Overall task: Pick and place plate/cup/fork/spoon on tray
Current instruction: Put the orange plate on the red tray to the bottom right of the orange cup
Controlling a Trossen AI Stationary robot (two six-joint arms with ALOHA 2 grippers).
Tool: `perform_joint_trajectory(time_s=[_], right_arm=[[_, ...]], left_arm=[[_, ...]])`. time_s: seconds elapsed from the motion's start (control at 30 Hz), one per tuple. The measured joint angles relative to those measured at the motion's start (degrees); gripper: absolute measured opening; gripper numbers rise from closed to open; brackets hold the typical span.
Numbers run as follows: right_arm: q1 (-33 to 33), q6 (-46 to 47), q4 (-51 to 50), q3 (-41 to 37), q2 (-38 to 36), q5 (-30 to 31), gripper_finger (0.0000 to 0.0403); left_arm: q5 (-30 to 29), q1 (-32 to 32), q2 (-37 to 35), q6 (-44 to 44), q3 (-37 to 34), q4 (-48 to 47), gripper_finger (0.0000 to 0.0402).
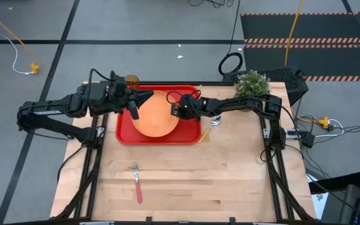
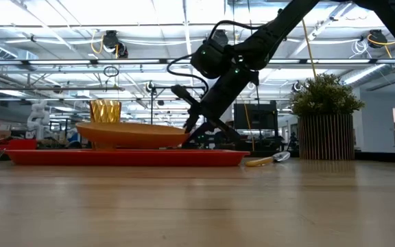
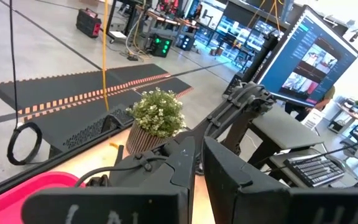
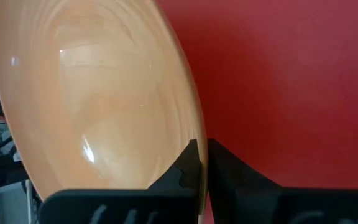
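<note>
— Right gripper (image 1: 172, 110) pinched the orange plate (image 1: 155, 115) by its three o'clock rim, over the red tray (image 1: 127, 132).
— Risk?
— Thin rim could slip, judging by that edge grip; left gripper (image 1: 144, 97) sat closed alongside.

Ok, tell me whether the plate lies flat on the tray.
Not flat. In the low view the plate hangs above the tray, its rim pinched by the shut right gripper.

A potted green plant (image 1: 252, 83) stands at the far right corner of the wooden surface (image 1: 186, 181).
</note>
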Motion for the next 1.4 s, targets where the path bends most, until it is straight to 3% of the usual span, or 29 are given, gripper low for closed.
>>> perform_joint_trajectory(time_s=[0.93, 1.13, 1.4], right_arm=[[-0.11, -1.41, 0.45, 0.0, -0.01, 0.03, 0.004], [-0.11, -2.36, 0.48, 0.0, -0.02, -0.04, 0.0102], [-0.13, -5.35, 0.36, 0.0, -1.61, -1.67, 0.022]], left_arm=[[0.72, 0.87, -0.15, -0.65, 0.0, 0.13, 0.0031], [2.2, 0.8, -0.15, -1.15, 0.0, 0.11, 0.0031], [3.76, -3.47, -0.15, -4.95, 0.0, -1.34, 0.0031]])
